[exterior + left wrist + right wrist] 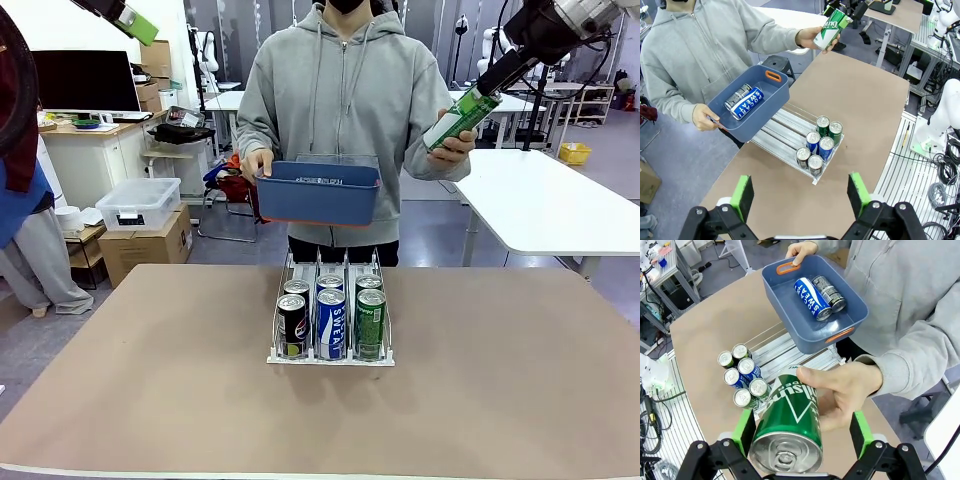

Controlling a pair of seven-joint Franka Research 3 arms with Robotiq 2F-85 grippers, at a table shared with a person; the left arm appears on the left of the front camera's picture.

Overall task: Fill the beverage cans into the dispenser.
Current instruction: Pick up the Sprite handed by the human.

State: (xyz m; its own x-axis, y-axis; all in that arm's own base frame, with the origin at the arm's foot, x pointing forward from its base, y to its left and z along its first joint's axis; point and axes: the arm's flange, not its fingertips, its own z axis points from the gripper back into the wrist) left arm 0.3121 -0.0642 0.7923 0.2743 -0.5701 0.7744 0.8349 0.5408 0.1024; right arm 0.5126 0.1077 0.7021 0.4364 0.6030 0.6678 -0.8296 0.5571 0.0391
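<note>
The left tool [800, 197] hangs high above and to the left of the rack [330, 361], its pads apart with nothing between them. Over the rack's far end a person's hand [257, 165] holds a blue bin [318, 195] with two more cans [747, 102] lying loose in it. The rack stands in the middle of the desk [150, 380]. Six cans [331, 325] stand upright at its near end, two deep in each of the three lanes: black, blue, green. Up and to the right of the rack, the person's other hand [455, 150] offers a green can [462, 118] into the right tool [801, 435]. That tool's pads stand apart on either side of the can and do not clamp it, so the hand alone carries it. The risk lies in this handover. The person's fingers wrap the can right by one pad, so closing now could pinch them. If the hand lets go before the pads bite, the smooth round can would likely drop toward the desk. A skewed grip could also leave the can tilted, so that it catches on a thin lane wall. The bin over the rack's far end may crowd the way in.
</note>
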